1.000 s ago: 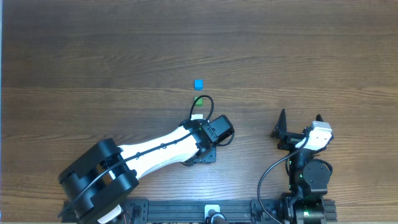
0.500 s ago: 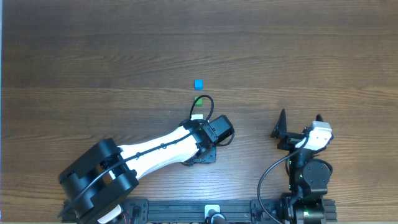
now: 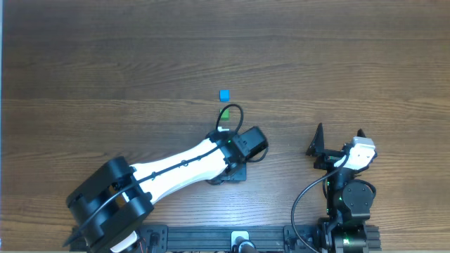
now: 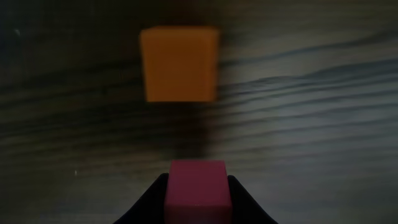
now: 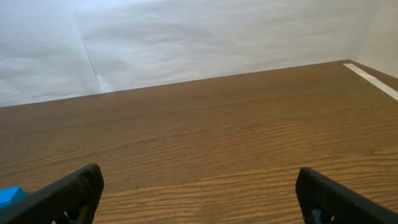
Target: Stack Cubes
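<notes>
- Left wrist view: the left end effector (image 4: 198,194) pinches a small magenta cube (image 4: 198,182) between its two dark fingers.
- Just past it, with a gap between them, a small orange cube (image 4: 180,63) sits on the dark wood-grain surface (image 4: 323,124).
- Top view: the white left arm (image 3: 183,165) reaches toward the middle, and a small green cube (image 3: 225,114) shows just ahead of its black wrist.
- A small blue cube (image 3: 224,95) lies a little farther up, apart from the green one.
- The right end effector (image 3: 338,137) sits well off to the right, near its base, with its fingers spread wide.
</notes>
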Controlling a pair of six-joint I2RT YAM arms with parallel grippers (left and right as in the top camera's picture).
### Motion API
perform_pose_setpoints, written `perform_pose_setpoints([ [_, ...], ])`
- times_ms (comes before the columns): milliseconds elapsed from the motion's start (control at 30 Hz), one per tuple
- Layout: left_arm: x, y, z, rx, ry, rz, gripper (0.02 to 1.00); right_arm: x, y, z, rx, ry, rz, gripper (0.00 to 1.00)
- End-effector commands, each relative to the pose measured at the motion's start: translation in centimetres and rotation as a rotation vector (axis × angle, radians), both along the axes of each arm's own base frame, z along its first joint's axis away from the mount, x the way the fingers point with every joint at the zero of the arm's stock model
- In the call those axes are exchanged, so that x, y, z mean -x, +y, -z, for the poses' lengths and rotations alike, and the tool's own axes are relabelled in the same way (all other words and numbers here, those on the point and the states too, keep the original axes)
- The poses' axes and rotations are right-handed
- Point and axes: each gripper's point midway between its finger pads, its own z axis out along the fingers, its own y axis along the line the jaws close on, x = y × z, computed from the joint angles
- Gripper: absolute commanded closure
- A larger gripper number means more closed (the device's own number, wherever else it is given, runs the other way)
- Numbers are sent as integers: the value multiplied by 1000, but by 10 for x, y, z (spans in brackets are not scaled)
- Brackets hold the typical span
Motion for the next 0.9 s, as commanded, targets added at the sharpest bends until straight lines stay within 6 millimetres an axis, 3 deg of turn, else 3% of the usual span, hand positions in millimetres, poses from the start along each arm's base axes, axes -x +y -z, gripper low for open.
perform_pose_setpoints([
  [33, -26, -21, -44, 50, -84, -29, 829, 0, 0, 1, -8, -4, 5, 7],
  [167, -53, -26, -77, 85, -135, -78, 831, 0, 0, 1, -8, -4, 5, 7],
  [267, -76, -18, -88, 109, -158, -134, 831, 0, 0, 1, -8, -4, 5, 9],
  [567, -108, 11, -74, 65, -149, -192, 838, 0, 0, 1, -8, -4, 5, 7],
  [900, -111, 9, -53, 38, -124, -191, 831, 0, 0, 1, -8, -4, 5, 9],
])
